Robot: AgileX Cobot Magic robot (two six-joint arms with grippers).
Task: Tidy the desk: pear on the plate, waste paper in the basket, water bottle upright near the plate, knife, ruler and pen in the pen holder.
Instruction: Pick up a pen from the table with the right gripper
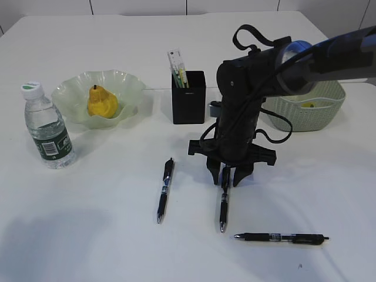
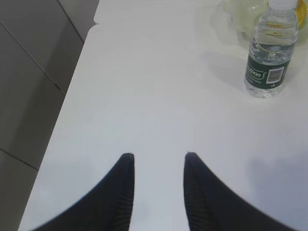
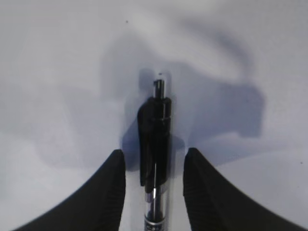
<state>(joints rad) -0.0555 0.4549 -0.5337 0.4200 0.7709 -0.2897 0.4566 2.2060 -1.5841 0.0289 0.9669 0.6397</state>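
Three black pens lie on the white table: one at the left (image 1: pixel 165 189), one in the middle (image 1: pixel 224 202), one at the front right (image 1: pixel 282 237). My right gripper (image 1: pixel 226 176) points down over the middle pen's (image 3: pixel 155 125) top end, its jaws open with a gap on each side of the barrel. The yellow pear (image 1: pixel 101 101) sits on the green wavy plate (image 1: pixel 126 82). The water bottle (image 1: pixel 48 126) stands upright left of the plate. My left gripper (image 2: pixel 158 156) hangs open and empty over bare table near the bottle (image 2: pixel 269 53).
The black pen holder (image 1: pixel 188 100) stands behind the pens with white and green items (image 1: pixel 177 66) sticking out. A pale woven basket (image 1: pixel 317 108) sits at the back right, partly behind my right arm. The table's left edge (image 2: pixel 77 72) runs close to my left gripper.
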